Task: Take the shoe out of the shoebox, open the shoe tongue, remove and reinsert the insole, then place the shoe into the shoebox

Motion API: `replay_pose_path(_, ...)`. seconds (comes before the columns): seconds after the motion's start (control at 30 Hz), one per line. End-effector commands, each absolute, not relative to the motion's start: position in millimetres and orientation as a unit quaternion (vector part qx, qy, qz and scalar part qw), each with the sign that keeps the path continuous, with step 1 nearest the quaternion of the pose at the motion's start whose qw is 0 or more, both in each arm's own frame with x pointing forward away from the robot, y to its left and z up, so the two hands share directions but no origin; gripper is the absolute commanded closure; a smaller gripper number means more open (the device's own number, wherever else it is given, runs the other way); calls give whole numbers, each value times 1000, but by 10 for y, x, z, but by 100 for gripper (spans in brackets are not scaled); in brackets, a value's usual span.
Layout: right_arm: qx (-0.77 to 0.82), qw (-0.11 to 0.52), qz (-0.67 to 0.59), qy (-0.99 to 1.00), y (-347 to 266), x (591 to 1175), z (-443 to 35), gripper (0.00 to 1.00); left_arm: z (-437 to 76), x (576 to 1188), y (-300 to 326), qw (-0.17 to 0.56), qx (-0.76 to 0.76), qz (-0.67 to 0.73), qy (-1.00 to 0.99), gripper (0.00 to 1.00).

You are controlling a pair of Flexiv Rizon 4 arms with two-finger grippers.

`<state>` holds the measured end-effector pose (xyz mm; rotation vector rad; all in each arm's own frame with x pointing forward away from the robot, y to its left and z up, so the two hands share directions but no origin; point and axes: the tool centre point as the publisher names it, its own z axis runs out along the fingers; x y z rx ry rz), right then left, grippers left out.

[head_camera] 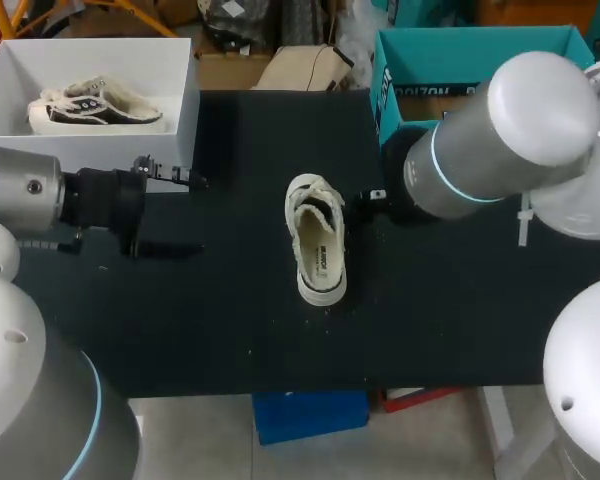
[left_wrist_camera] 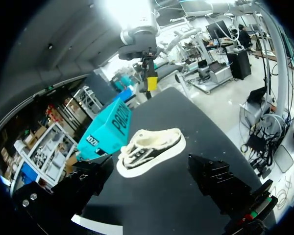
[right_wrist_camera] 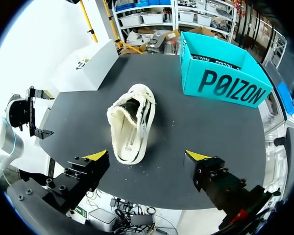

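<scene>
Here, the black table (head_camera: 230,330) carries a white shoebox (head_camera: 183,100) at its ten o'clock corner, a shoe (head_camera: 95,105) inside, and a teal box (head_camera: 480,45) at two o'clock. A second shoe (head_camera: 317,240) sits upright at the middle. The right gripper (right_wrist_camera: 147,156) stands open near its three o'clock, the left gripper (left_wrist_camera: 149,176) open, well apart at nine o'clock.

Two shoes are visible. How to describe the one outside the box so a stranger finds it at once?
Start at the black table. Near its middle lies a cream shoe, alone. Unlike the other shoe, it is not inside the white box.
</scene>
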<state>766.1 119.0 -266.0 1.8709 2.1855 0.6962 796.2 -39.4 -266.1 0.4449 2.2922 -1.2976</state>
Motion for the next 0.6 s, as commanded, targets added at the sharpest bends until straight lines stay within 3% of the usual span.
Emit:
replay_pose_path(0.03, 631, 88, 226, 737, 1551, 8004, -3047, 9, -2671, 7960, -410, 235, 161, -471, 835, 0)
replay_pose_path(0.07, 629, 85, 224, 740, 1598, 8048, -3082, 29, -2671, 7960, -410, 235, 161, -471, 835, 0)
replay_pose_path(0.13, 629, 81, 223, 740, 1660, 8124, -3170, 35, -2671, 7960, -410, 235, 161, -471, 835, 0)
replay_pose_path(0.2, 632, 78, 217, 740, 1713, 8192, -3251, 53, -2671, 7960, -410, 235, 161, -471, 835, 0)
replay_pose_path(0.6, 628, 61, 191, 752, 1937, 8586, -3790, 58, -2671, 7960, -410, 235, 161, -471, 835, 0)
